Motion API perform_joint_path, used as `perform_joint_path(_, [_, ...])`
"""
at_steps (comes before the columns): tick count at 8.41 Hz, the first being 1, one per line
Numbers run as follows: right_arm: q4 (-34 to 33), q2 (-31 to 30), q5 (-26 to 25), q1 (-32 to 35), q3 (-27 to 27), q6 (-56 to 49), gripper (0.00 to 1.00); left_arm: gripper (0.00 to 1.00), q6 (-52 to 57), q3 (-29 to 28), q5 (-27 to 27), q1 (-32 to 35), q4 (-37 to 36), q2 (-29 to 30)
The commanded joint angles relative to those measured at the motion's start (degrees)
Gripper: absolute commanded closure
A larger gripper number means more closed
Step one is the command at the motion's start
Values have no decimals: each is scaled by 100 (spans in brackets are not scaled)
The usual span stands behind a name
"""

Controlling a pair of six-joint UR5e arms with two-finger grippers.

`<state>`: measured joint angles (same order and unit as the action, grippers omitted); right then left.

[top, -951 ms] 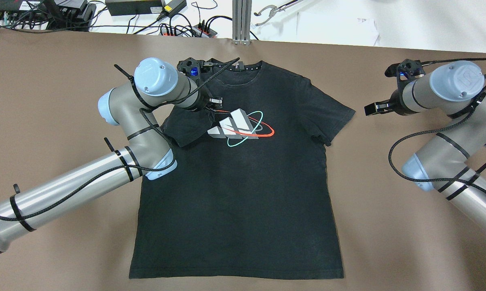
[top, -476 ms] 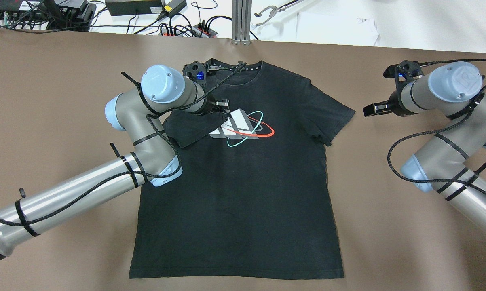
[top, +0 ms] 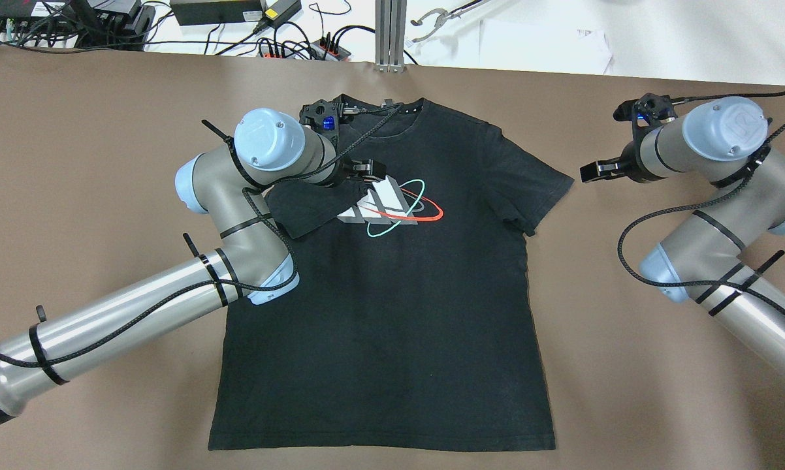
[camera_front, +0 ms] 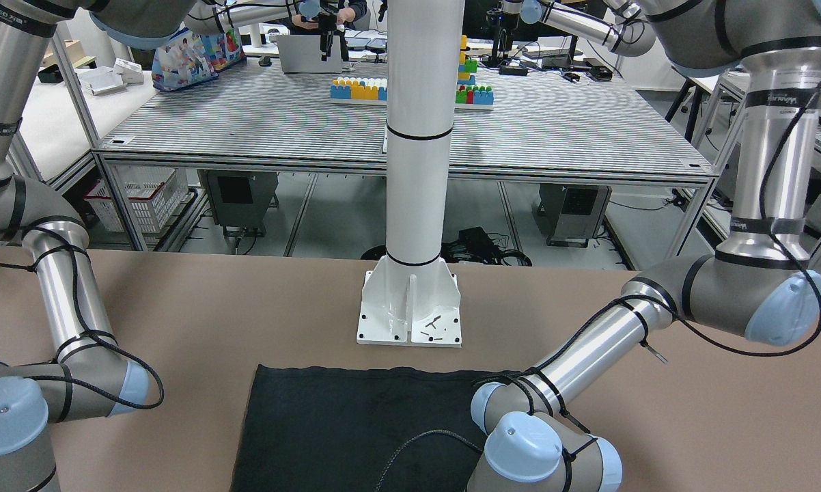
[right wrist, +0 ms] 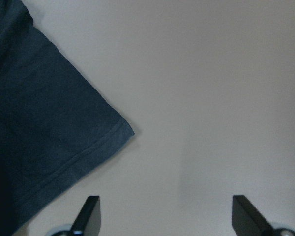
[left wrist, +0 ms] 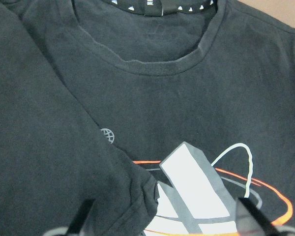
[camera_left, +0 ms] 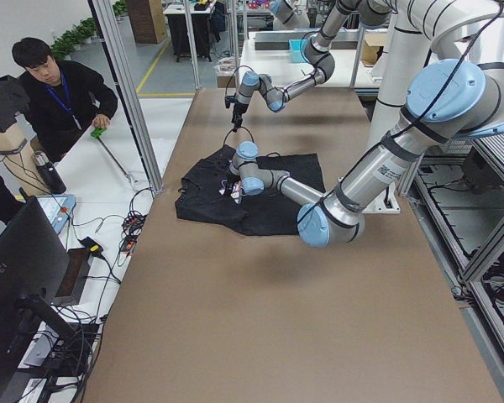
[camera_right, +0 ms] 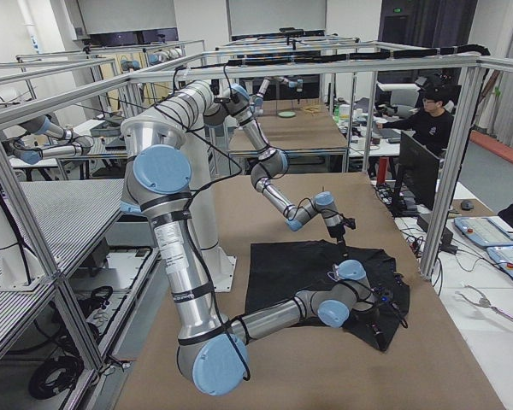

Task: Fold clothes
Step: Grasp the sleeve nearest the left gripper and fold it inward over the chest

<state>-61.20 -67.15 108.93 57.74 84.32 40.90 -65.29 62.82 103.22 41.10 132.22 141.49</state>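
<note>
Black cotton T-shirt (top: 392, 313) lies flat, centred on brown table (top: 72, 130). Left gripper (top: 366, 170), jaws wide, hovers over shirt's folded-in sleeve (top: 307, 205). Right gripper (top: 590, 172), jaws wide, sits beside shirt's opposite sleeve (top: 529, 189).

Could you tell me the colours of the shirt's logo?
Logo: white-grey bars, red and teal rings; overhead view.

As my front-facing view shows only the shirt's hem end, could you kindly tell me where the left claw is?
Observer: The left claw is open above the chest of the shirt, at the edge of the logo.
Operator: Thanks. Is a sleeve folded yet?
Observer: Yes, the sleeve on that side lies folded inward over the chest.
Operator: And the right claw?
Observer: The right claw is open over the table, beside the other sleeve, which lies unfolded.
</note>
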Motion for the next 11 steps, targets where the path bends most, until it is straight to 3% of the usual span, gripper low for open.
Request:
perform_joint_path(1, [1272,605,5,-9,-1430,786,8,0,-1,11,-39,-23,-3,-24])
perform_joint_path(4, [1645,818,5,-105,-1918,963,10,0,-1,29,-57,-50,6,-33])
perform_joint_path(5, [2108,809,-12,-193,-2154,1269,11,0,8,29,-57,-50,6,-42])
perform_joint_path(8, [2429,757,-355,-387,-2226,1693,12,0,8,20,-57,-50,-3,-42])
perform_joint_path(11, [2552,730,-522,-483,-2218,2080,45,0,8,20,-57,-50,6,-42])
